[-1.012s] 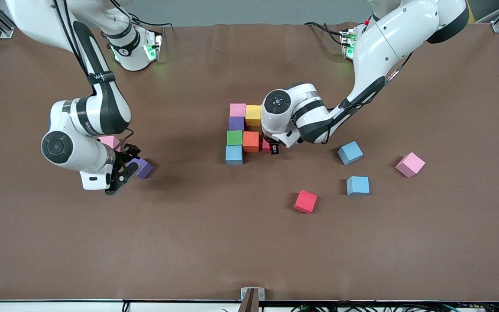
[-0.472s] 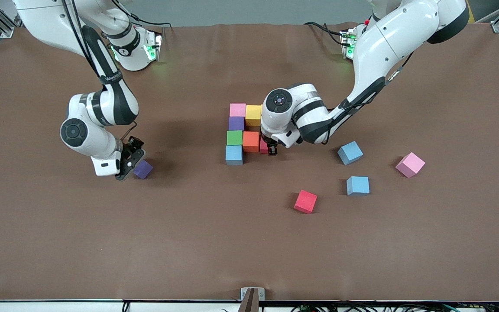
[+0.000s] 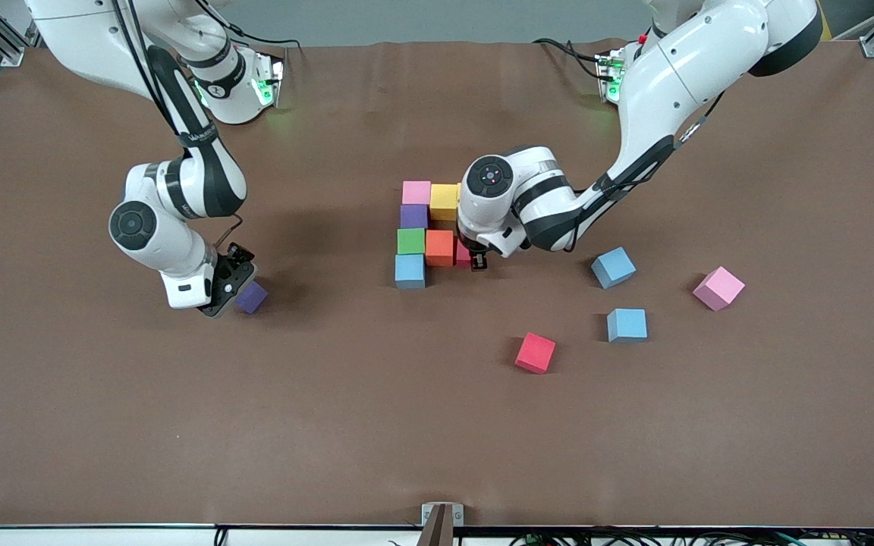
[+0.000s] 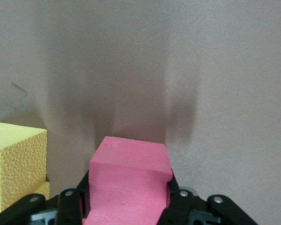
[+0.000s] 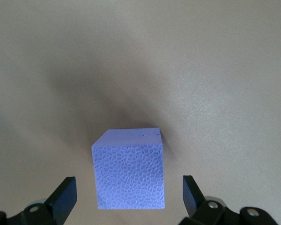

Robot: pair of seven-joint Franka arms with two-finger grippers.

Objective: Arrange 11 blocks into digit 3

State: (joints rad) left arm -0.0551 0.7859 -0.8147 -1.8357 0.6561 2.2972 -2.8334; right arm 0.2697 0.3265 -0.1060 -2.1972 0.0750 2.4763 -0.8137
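Matte, pebbled foam blocks (image 5: 129, 168) on a smooth, dull brown table (image 3: 331, 425)

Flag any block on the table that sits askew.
Three loose blocks sit turned out of square toward the left arm's end: a pink block, a light blue block and a red block. The built blocks stand squared.

Left hand (image 3: 475, 262) low at the worktop's middle, fingers clamped, wrist bent downward. Right hand (image 3: 232, 284) low toward the right arm's end, fingers spread wide.
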